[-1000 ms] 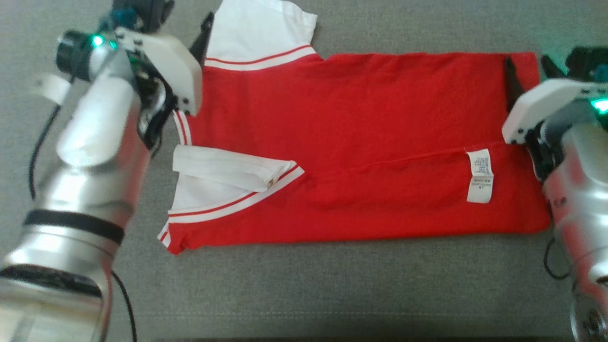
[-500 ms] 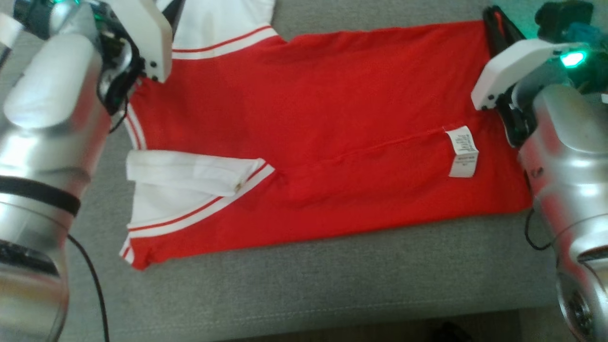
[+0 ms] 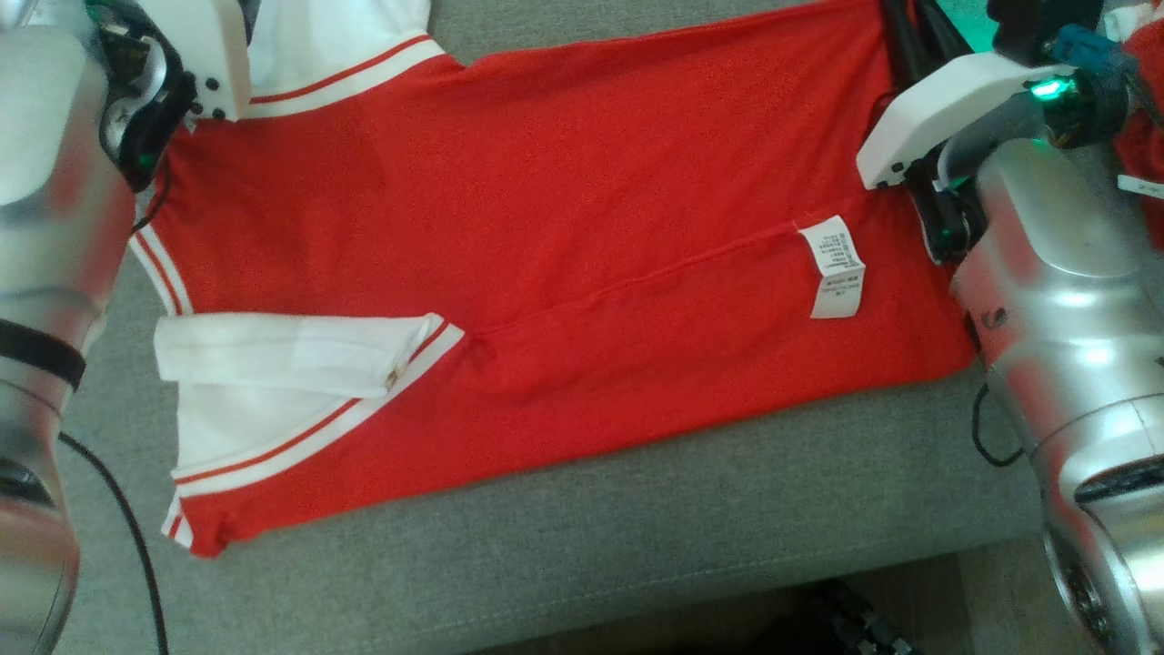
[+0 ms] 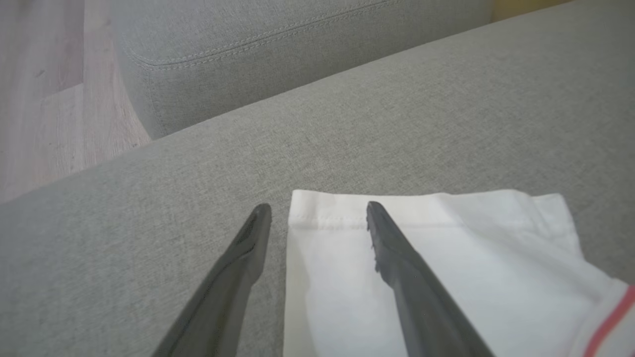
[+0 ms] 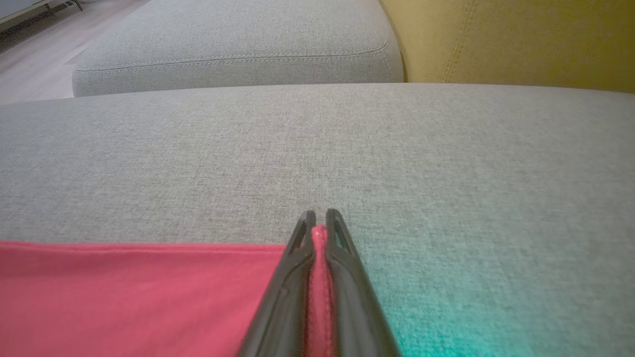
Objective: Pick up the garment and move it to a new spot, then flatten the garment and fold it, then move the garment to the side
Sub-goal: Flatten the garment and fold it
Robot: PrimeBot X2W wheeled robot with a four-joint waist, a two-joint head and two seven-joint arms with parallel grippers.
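Left jaws are standing wide apart, gripping nothing, and are straddling the hemmed corner of the far white sleeve (image 4: 446, 258): one finger (image 4: 235, 277) is hanging over the grey sofa cushion (image 3: 637, 546), the other over the white cloth. The garment (image 3: 564, 227), red with white, red-striped sleeves at its left end, is lying spread flat across the cushion. The near white sleeve (image 3: 291, 350) is lying folded across the near left part. A white care label (image 3: 835, 268) is sitting on a seam near the right end. Right jaws are pinching shut on the garment's far red hem corner (image 5: 317, 297), low at the cushion surface. A yellow cushion (image 5: 521, 39) is showing beyond them
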